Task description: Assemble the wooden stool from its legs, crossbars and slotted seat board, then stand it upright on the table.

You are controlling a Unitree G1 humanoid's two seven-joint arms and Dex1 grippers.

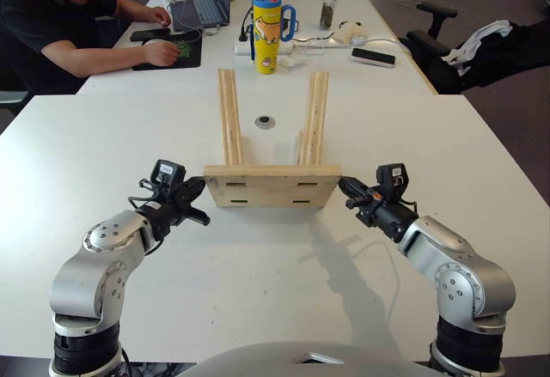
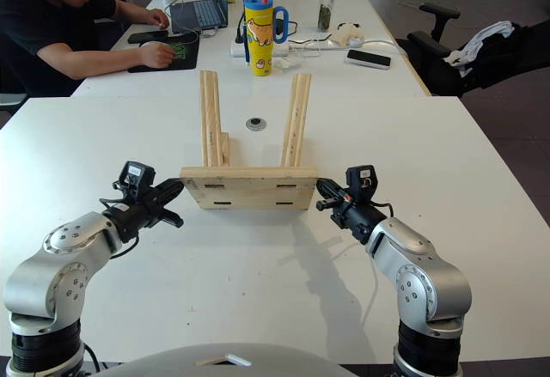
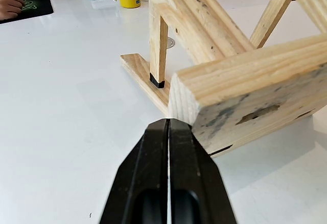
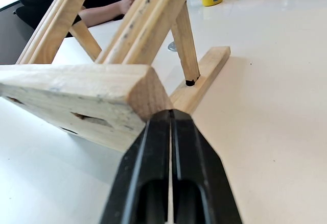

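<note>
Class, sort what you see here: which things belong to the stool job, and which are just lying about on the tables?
Belong to the job:
seat board
legs
left gripper, shut, at one end of the board
right gripper, shut, at the other end

Just lying about:
cup
phone
laptop
bottle

**A:** What is the surface?

**B:** A wide white table (image 1: 94,162).

**A:** What rests on it?

**B:** A wooden stool (image 1: 314,128) lies on its side near the middle. Its seat board (image 1: 271,186) stands on one long edge, slots facing the near side. The legs (image 1: 229,115) run away toward the far edge. A flat wooden bar (image 3: 137,66) lies on the tabletop behind the board.

**A:** Anything else?

**B:** A small round port (image 1: 265,122), set into the top between the legs.
</note>
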